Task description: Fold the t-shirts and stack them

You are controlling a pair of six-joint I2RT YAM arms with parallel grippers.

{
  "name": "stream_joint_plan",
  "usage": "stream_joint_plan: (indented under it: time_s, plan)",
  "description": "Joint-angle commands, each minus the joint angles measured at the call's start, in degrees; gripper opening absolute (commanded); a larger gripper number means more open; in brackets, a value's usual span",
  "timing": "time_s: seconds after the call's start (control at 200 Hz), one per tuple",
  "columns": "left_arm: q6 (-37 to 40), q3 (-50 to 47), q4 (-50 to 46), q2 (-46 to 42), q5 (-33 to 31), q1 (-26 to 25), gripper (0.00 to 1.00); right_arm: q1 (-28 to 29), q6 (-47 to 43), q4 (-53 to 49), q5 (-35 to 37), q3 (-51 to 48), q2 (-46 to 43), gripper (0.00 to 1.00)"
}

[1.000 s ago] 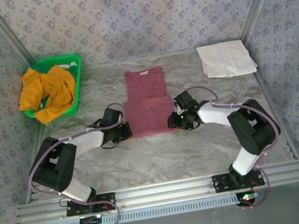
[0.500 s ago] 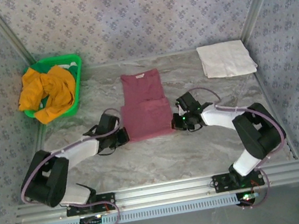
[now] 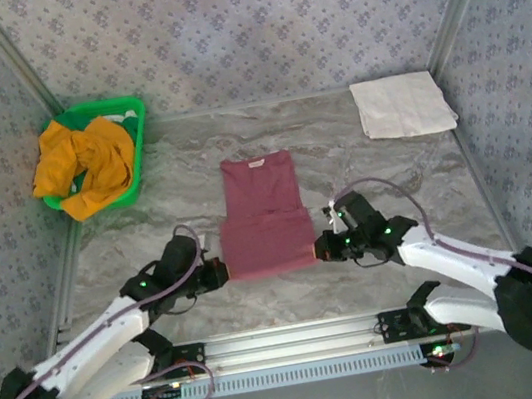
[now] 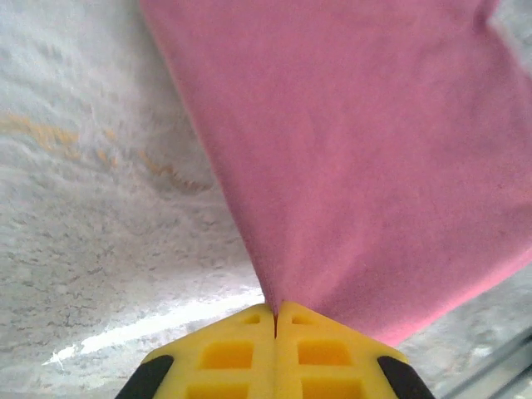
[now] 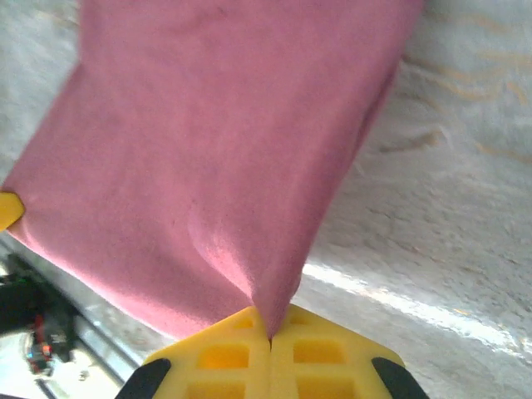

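Maroon cloth, the t-shirt (image 3: 265,218) lies stretched between the left gripper (image 3: 215,273) and right gripper (image 3: 322,248), each clamped on a near corner. It looks light and limp and will likely sag unless held taut by the corners. The rail (image 3: 288,336) sits close behind both grippers, with open marble tabletop (image 3: 394,179) ahead.

Both arms reach low, angled inward. The left pincer (image 3: 219,271) and right pincer (image 3: 320,249), fingers pressed together, each pinch a near corner of the maroon t-shirt (image 3: 263,210).

Walls (image 3: 248,20): grey-blue floral wallpaper, three sides. Tabletop (image 3: 339,147): grey marble pattern, glossy glare. Aluminium rail (image 3: 288,336): near edge.
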Motion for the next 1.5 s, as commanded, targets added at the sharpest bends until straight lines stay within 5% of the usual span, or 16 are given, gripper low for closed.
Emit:
stream_joint_plan:
  time_s: [0.0,0.425,1.014,1.104,1.259,1.354,1.499]
  plan:
    - [2.0,7.6,-5.3,-0.7,-2.3,1.7,0.0,-0.6,-1.6,-4.2,3.4,5.5,-1.4,0.0]
    - [13.2,26.2,3.7,19.4,5.7,16.2,0.0,-10.3,-11.1,0.1,3.3,25.8,14.3,0.0]
    - [22.3,41.4,9.6,44.6,6.4,23.3,0.0,-18.5,-12.6,4.5,-0.1,41.8,37.5,0.0]
    - [24.1,48.6,8.8,51.9,5.5,24.5,0.32,-20.0,-12.7,5.0,-1.5,48.3,44.3,0.24]
    - [26.1,66.2,2.8,65.3,-0.9,27.2,0.4,-23.8,-13.8,-1.6,-5.2,66.0,58.5,0.45]
    - [24.2,67.8,0.5,64.6,-3.5,27.3,0.35,-24.6,-15.9,-3.9,-7.3,68.1,58.8,0.47]
    - [20.5,51.7,9.7,54.4,-3.6,22.6,0.39,-23.4,-16.0,-0.9,-7.7,55.8,49.8,0.39]
